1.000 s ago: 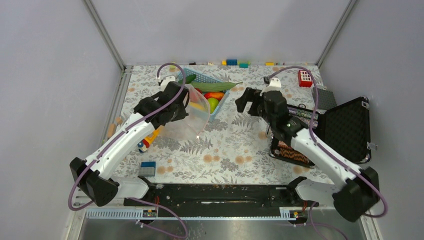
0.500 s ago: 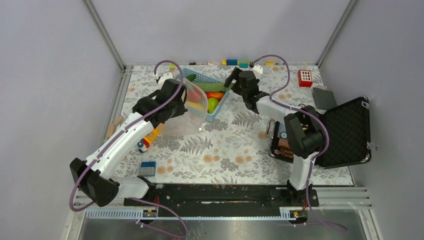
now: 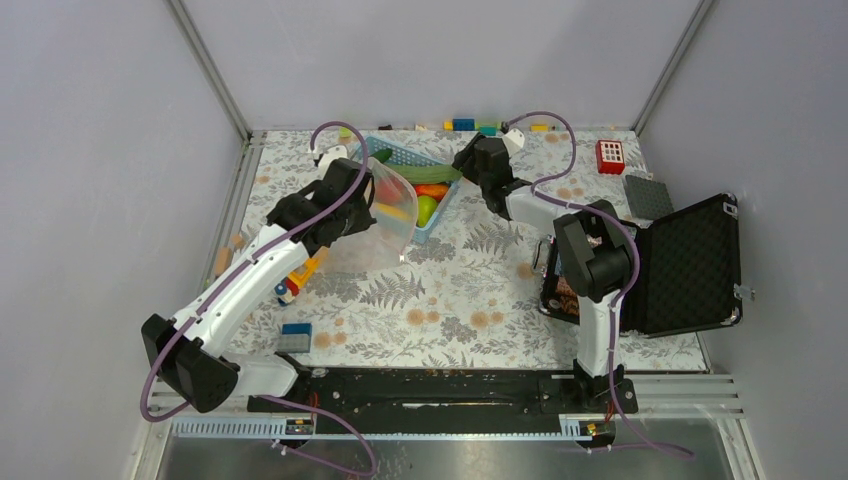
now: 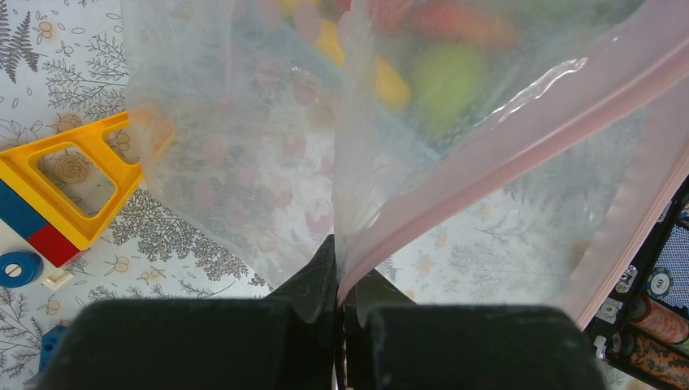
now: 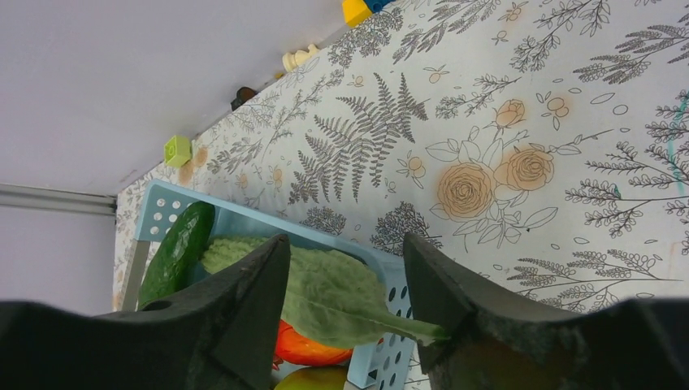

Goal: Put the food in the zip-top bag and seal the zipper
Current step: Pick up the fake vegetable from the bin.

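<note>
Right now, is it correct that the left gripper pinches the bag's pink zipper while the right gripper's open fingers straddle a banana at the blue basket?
Not quite: the right wrist view shows the right gripper straddling the long green pod, not a banana, at the blue basket. The left gripper does pinch the zipper of the zip-top bag.
</note>
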Tool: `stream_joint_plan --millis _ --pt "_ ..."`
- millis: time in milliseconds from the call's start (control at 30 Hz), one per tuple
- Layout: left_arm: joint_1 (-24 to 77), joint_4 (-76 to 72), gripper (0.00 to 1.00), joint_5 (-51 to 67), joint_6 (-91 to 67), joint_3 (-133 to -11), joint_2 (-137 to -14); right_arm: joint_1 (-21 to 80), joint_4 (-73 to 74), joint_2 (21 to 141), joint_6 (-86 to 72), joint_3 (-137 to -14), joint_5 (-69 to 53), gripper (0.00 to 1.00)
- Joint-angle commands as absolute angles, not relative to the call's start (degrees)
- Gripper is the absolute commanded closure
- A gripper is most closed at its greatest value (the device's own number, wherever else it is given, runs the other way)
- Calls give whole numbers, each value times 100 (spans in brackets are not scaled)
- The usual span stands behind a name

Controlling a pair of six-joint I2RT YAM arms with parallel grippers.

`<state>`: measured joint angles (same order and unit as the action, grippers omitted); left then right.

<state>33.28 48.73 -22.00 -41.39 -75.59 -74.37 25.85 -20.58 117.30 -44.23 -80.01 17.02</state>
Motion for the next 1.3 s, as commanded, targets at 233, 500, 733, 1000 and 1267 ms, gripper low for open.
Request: stream_joint_plan --millis 233,500,733,1000,1267 --pt "3290 4569 100 -2108 -4174 -7455 -7334 2522 -2320 11750 -4658 -8224 1592 65" --pt "3296 4514 100 -1996 -4218 -7290 -7264 2522 -2604 11104 -4557 -7742 1510 100" --pt "3290 4496 100 -1892 -4285 -7304 -7316 2531 -2771 9873 -3993 -7275 1060 100" --pt "3291 4503 100 -1729 -4410 -7326 -7329 2532 -2785 8256 -3535 -6695 703 100" --pt "3296 4654 100 -1557 -4440 -7431 -7471 2531 -2526 6784 -3166 -6443 158 100"
